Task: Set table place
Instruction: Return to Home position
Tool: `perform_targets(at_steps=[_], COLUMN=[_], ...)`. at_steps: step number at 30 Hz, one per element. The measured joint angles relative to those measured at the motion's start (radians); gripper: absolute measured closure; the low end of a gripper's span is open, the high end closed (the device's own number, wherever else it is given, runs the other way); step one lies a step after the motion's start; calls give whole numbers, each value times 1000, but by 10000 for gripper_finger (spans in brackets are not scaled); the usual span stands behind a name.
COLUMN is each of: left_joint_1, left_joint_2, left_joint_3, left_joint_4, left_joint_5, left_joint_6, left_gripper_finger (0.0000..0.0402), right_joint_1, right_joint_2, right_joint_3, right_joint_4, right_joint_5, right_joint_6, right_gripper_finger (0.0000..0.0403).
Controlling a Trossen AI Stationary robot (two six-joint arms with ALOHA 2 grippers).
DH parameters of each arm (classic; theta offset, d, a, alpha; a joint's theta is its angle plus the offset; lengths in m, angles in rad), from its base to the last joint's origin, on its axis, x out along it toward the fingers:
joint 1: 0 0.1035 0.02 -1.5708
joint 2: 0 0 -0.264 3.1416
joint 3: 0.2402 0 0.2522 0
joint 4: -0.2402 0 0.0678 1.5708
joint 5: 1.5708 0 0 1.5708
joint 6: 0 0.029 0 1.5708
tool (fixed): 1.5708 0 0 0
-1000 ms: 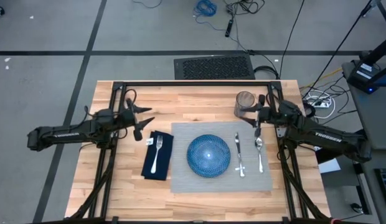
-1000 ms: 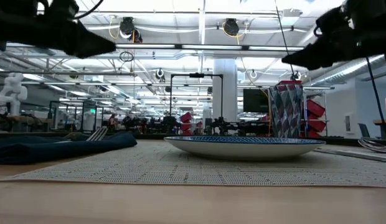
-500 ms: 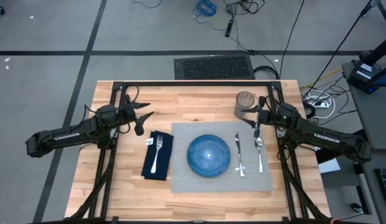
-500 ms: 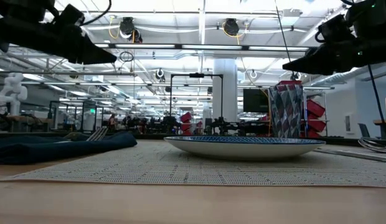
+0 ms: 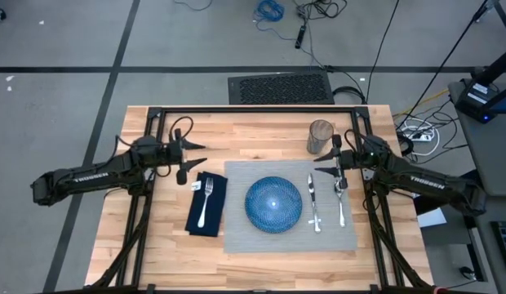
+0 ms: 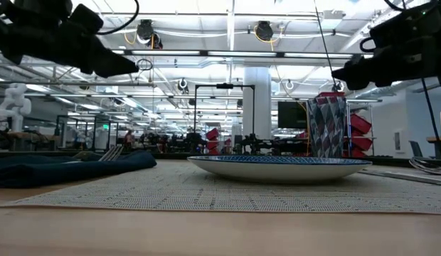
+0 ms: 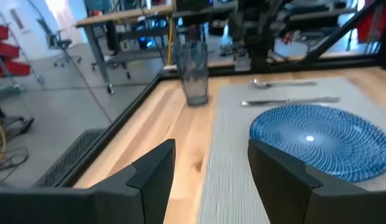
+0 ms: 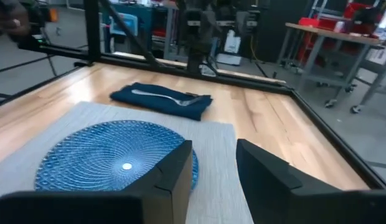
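The wooden worktop [image 5: 261, 131] stood on a grey floor in a big hall with benches and ceiling lamps. One grey mat [image 5: 237, 237] lay on it, between the two tools. The mat carried one blue plate [image 5: 273, 202], one knife [image 5: 313, 204] and one spoon [image 5: 341, 204]. One navy napkin [image 5: 214, 219] near the left tool [image 5: 192, 157] held one fork [image 5: 206, 204]. One cup [image 5: 320, 136] stood just beside the right tool [image 5: 328, 157]. Both tools were released, fingers apart.
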Motion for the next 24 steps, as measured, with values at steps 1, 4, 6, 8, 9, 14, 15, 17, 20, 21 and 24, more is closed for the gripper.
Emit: perform_targets(at_steps=[1, 4, 6, 8, 9, 14, 15, 17, 20, 21, 24], left_joint_1=[3, 17, 28, 37, 42, 64, 68, 77, 90, 91, 92], left_joint_2=[0, -4, -5, -5, -5, -5, -5, -4, -3, -3, -3], left_joint_3=[0, 0, 0, 0, -1, -15, -18, -24, -25, -25, -25], left_joint_4=[13, 48, 62, 61, 61, 61, 60, 50, 50, 51, 51], left_joint_5=[12, 94, 142, 161, 164, 198, 198, 198, 196, 189, 134], left_joint_6=[2, 8, 17, 27, 27, 39, 49, 60, 62, 65, 79], left_gripper_finger=[213, 213, 213, 213, 213, 213, 213, 213, 213, 213, 213], right_joint_1=[-11, -51, -80, -105, -115, -134, -137, -143, -150, -150, -149], right_joint_2=[0, 0, 0, 0, 1, 0, 0, 0, 0, 0, 0], right_joint_3=[-12, -60, -101, -107, -106, -105, -105, -105, -105, -105, -105], right_joint_4=[15, 74, 127, 104, 103, 104, 104, 103, 89, 85, 77], right_joint_5=[-2, -37, -66, -95, -117, -154, -153, -151, -148, -147, -118], right_joint_6=[-1, -6, 9, 15, 16, -1, -6, -12, -11, -7, -1], right_gripper_finger=[293, 301, 306, 311, 314, 325, 325, 326, 326, 326, 326])
